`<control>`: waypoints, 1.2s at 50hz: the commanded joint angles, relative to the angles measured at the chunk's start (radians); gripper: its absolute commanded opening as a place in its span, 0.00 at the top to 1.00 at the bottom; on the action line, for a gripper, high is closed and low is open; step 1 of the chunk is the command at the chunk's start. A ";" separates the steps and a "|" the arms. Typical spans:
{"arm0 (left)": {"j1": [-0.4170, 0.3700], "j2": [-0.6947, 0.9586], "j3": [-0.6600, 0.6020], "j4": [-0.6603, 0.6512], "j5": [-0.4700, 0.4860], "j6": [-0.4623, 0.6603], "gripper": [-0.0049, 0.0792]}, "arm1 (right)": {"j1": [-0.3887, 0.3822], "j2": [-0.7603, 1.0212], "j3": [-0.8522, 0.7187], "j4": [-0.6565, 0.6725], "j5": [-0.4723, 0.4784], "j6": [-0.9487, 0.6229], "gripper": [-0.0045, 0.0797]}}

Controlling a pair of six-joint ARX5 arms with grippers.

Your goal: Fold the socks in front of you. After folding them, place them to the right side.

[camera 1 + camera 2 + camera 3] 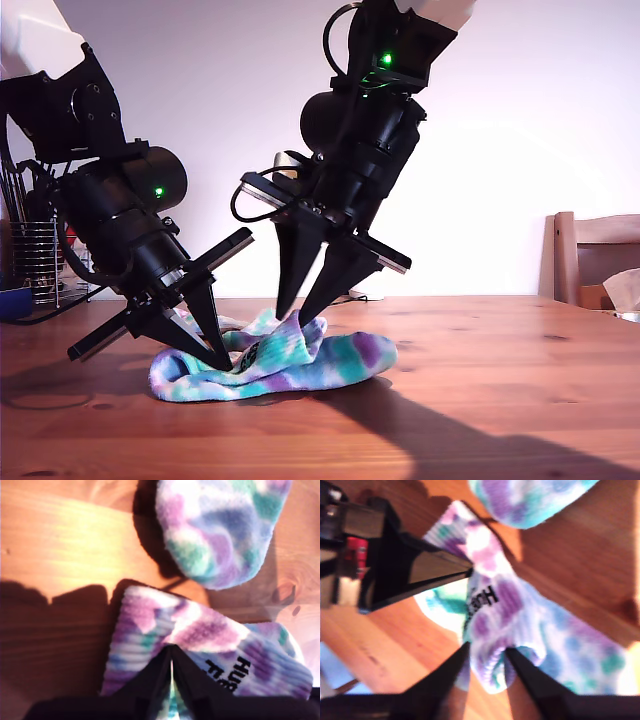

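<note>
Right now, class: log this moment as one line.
step: fold | my first gripper: shut on socks cuff | my second gripper: shut on socks | socks: bunched on table

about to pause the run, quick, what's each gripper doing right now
My first gripper: shut on the socks, pinching the lettered cuff.
My second gripper: fingers either side of a cuff fold; cannot tell whether it is clamped.
</note>
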 commanded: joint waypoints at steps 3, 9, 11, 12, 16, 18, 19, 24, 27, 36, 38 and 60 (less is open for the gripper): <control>-0.012 0.065 -0.045 -0.006 0.006 0.005 0.97 | 0.017 0.009 0.003 0.003 0.016 -0.019 0.94; -0.006 0.063 -0.044 0.009 0.032 0.014 0.97 | 0.026 0.010 0.003 0.008 0.022 -0.035 0.96; -0.004 0.060 -0.044 0.005 0.044 0.038 0.97 | 0.026 0.010 0.003 0.011 0.022 -0.035 0.96; -0.003 0.056 -0.044 0.002 0.051 0.038 0.97 | 0.026 0.010 0.003 0.012 0.023 -0.035 0.96; 0.000 0.032 -0.044 -0.015 0.038 0.105 0.97 | 0.026 0.010 0.003 0.012 0.022 -0.040 0.96; 0.002 0.016 -0.044 -0.023 0.018 0.117 0.97 | 0.026 0.010 0.003 0.011 0.023 -0.040 0.96; 0.003 0.007 -0.044 -0.024 0.008 0.117 0.97 | 0.026 0.010 0.003 0.011 0.023 -0.042 0.96; 0.013 -0.032 -0.044 -0.048 -0.024 0.162 0.97 | 0.025 0.010 0.003 0.013 0.038 -0.048 0.96; 0.019 -0.052 -0.044 -0.063 -0.036 0.187 0.97 | 0.025 0.010 0.003 0.018 0.058 -0.048 0.96; 0.025 -0.110 -0.044 -0.081 -0.069 0.253 0.97 | 0.025 0.010 0.003 0.032 0.074 -0.044 0.96; 0.025 -0.126 -0.044 -0.077 -0.072 0.266 0.97 | 0.025 0.010 0.003 0.034 0.074 -0.044 0.96; 0.024 -0.201 -0.044 -0.187 -0.154 0.369 0.97 | 0.032 0.010 0.003 0.048 0.073 -0.077 0.96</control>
